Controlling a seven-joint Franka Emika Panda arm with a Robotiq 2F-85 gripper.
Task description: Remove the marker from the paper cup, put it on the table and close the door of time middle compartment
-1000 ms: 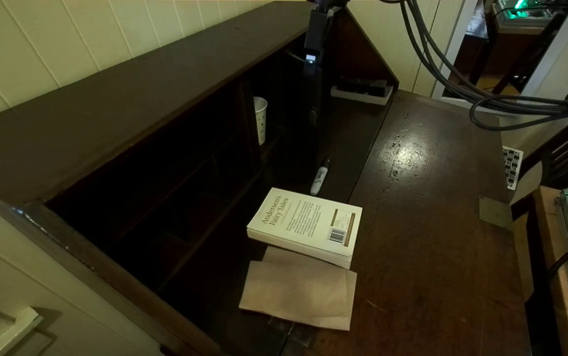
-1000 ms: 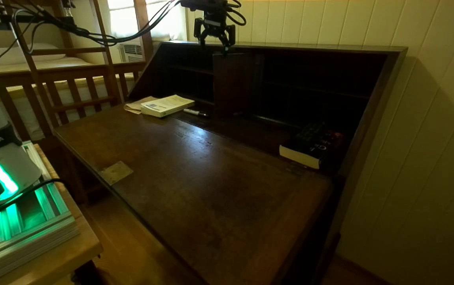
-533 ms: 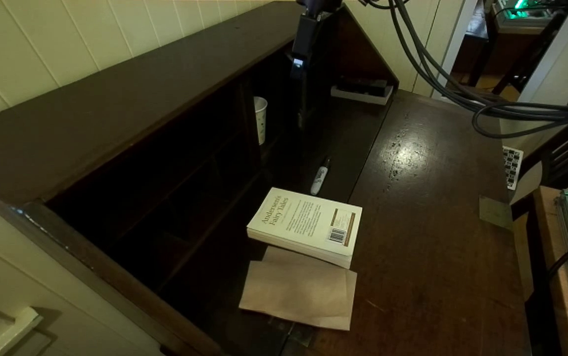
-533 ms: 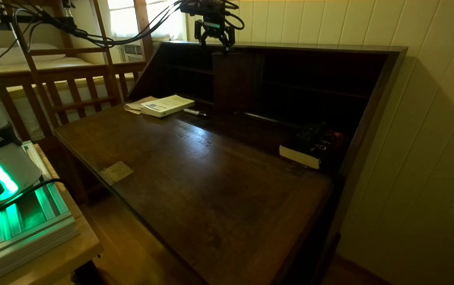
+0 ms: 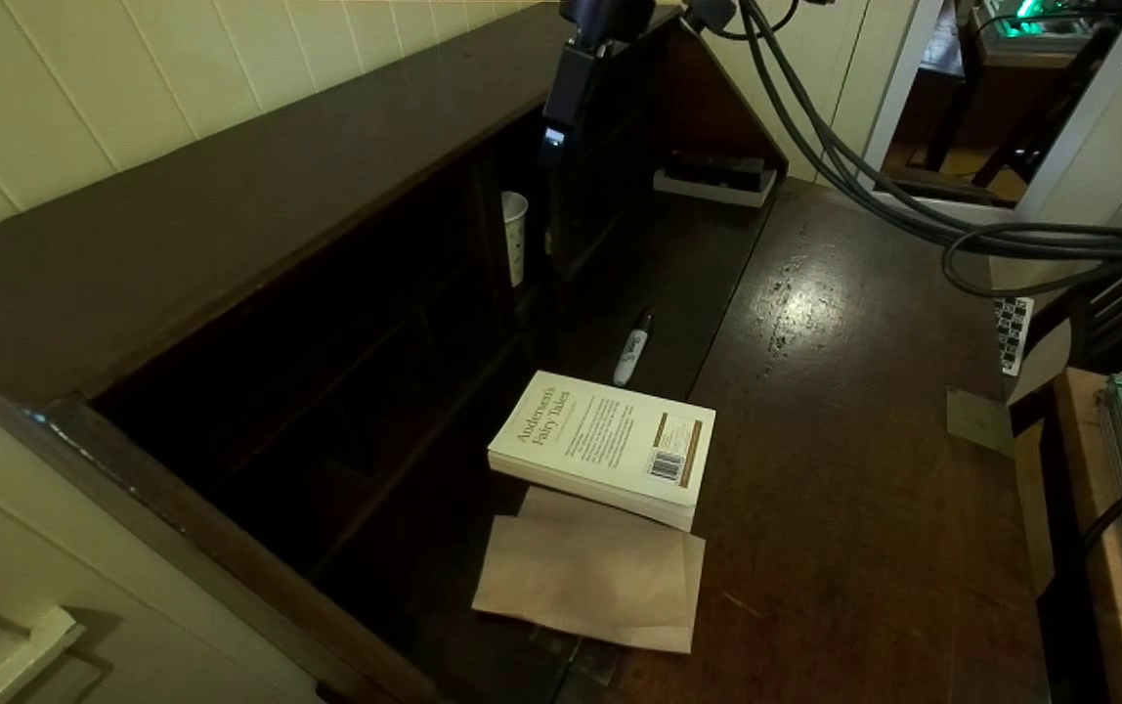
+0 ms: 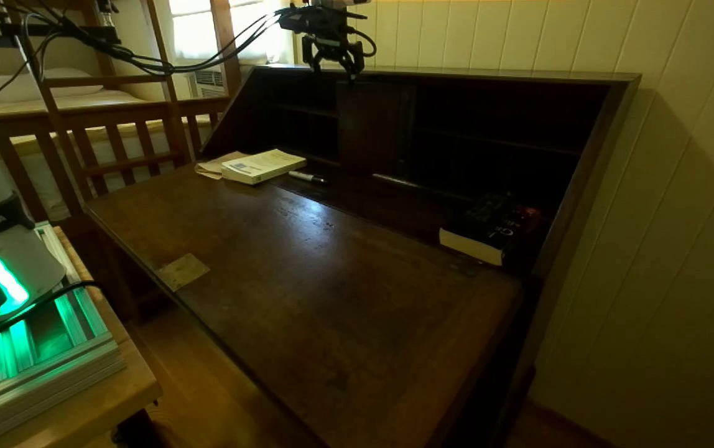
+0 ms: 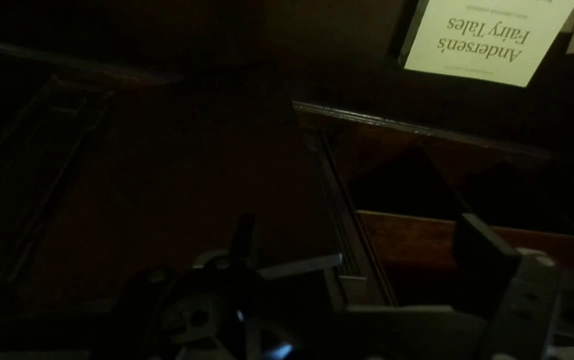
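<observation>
The marker (image 5: 631, 352) lies on the dark table (image 5: 864, 469) near the white book; it also shows in an exterior view (image 6: 308, 177). The paper cup (image 5: 515, 240) stands upright in the middle compartment, partly cut off by the divider. The dark door (image 6: 369, 124) stands ajar in front of that compartment and hides the cup in one exterior view. It fills much of the wrist view (image 7: 192, 160). My gripper (image 6: 335, 71) is at the door's top edge; whether it touches cannot be told. In the wrist view its fingers (image 7: 484, 245) stand apart with nothing between them.
A white book (image 5: 600, 450) and tan paper (image 5: 590, 577) lie on the table in front of the open shelves. A thick dark book (image 6: 487, 227) lies at the cabinet's far end. The cabinet top (image 5: 278, 156) overhangs the compartments. Cables hang from the arm.
My gripper has moved in toward the cabinet. The door has swung with it toward the middle compartment, its free edge now closer to the cup. Marker, cup and books have not moved.
</observation>
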